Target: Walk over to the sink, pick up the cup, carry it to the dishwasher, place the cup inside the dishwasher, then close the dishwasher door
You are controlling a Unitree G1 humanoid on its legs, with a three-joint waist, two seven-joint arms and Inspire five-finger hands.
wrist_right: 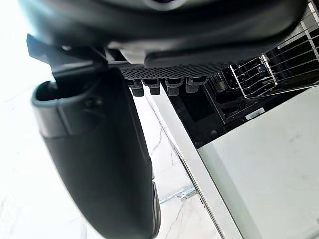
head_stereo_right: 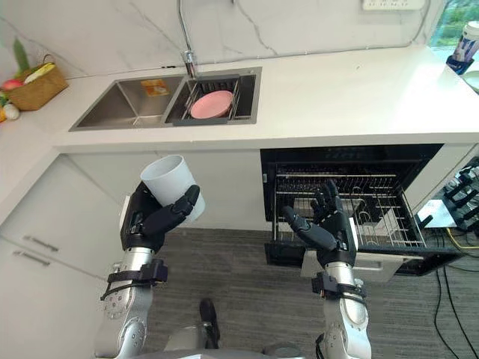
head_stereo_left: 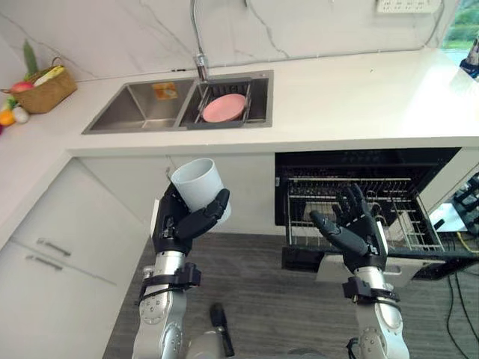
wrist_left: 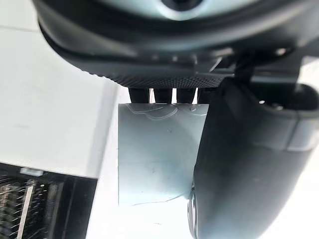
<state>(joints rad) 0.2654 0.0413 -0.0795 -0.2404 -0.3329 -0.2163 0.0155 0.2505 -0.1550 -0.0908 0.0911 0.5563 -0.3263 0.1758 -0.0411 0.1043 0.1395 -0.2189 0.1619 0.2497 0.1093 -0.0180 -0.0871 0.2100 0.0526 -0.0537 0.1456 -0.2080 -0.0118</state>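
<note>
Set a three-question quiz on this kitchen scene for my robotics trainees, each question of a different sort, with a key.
1. Which hand holds the white cup? A. the left hand B. the right hand C. neither
2. True or false: the dishwasher is shut.
3. Fill in: the pink plate lies in the sink's ____ basin (robot's left or right).

Key: 1 A, its fingers curl round the cup while the right hand is open and empty. 2 False, the dishwasher stands open. 3 Right.
</note>
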